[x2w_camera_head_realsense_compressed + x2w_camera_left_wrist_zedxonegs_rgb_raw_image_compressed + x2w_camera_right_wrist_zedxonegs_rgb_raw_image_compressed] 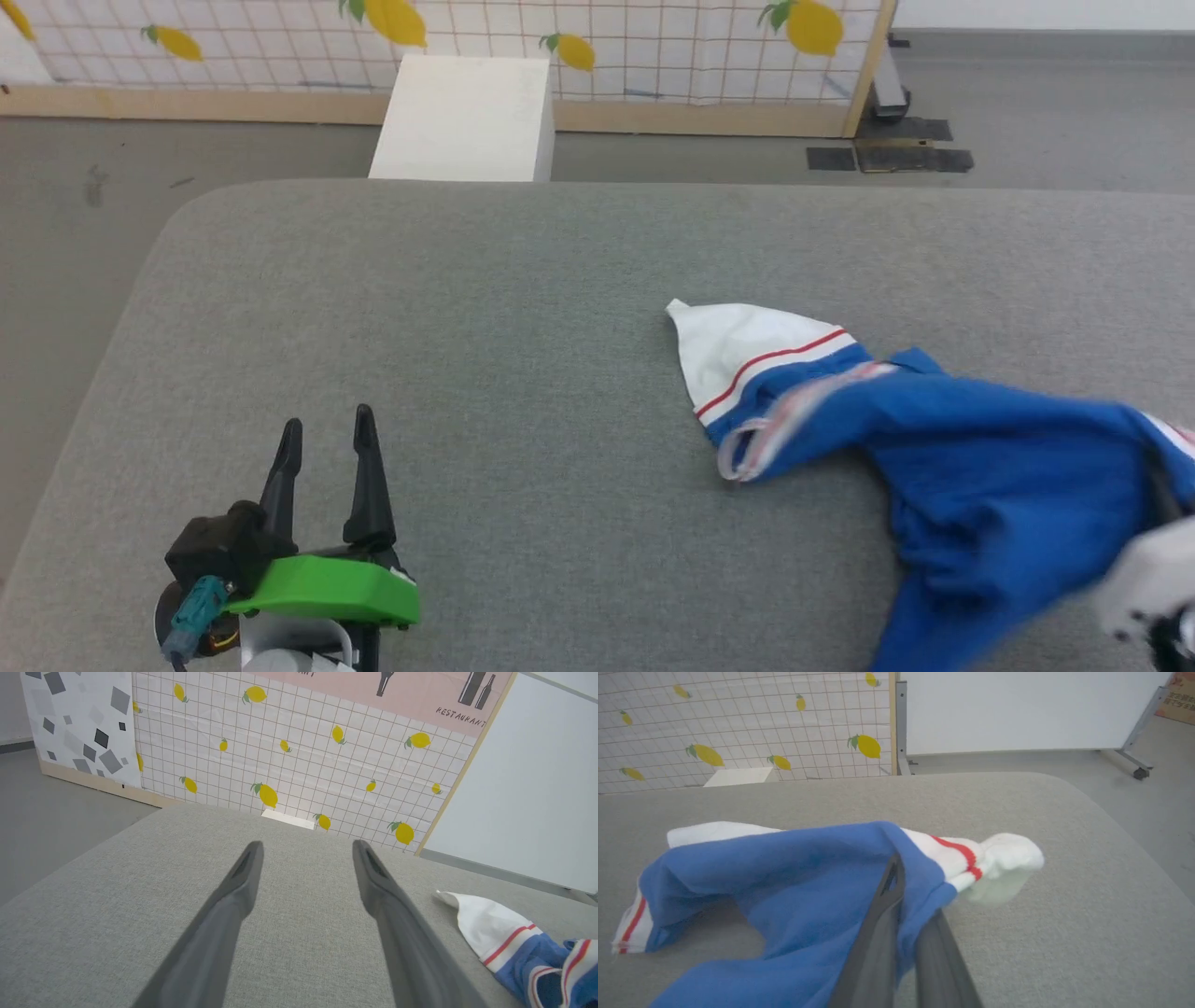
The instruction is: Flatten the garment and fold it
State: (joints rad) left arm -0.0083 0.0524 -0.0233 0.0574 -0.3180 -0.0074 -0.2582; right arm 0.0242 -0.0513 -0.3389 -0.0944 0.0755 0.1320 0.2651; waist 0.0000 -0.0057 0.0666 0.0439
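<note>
The garment [980,448] is a crumpled royal-blue shirt lying on the right side of the grey padded table [523,280]. One white sleeve with red stripe trim [747,350] points left. In the right wrist view my right gripper [906,882] is shut on a fold of the blue garment [794,872], lifting it a little, with the other white sleeve [999,863] bunched beyond the fingers. The pale wrist of my right arm [1153,574] shows blurred at the lower right. My left gripper [327,418] [307,844] rests open over bare table at the lower left, well apart from the garment [514,942].
A white box [462,117] stands on the floor just past the table's far edge. Behind it runs a lemon-print panel [653,47]. A white board on a wheeled frame [1017,709] stands off the far right corner. Bare table lies between the left gripper and the shirt.
</note>
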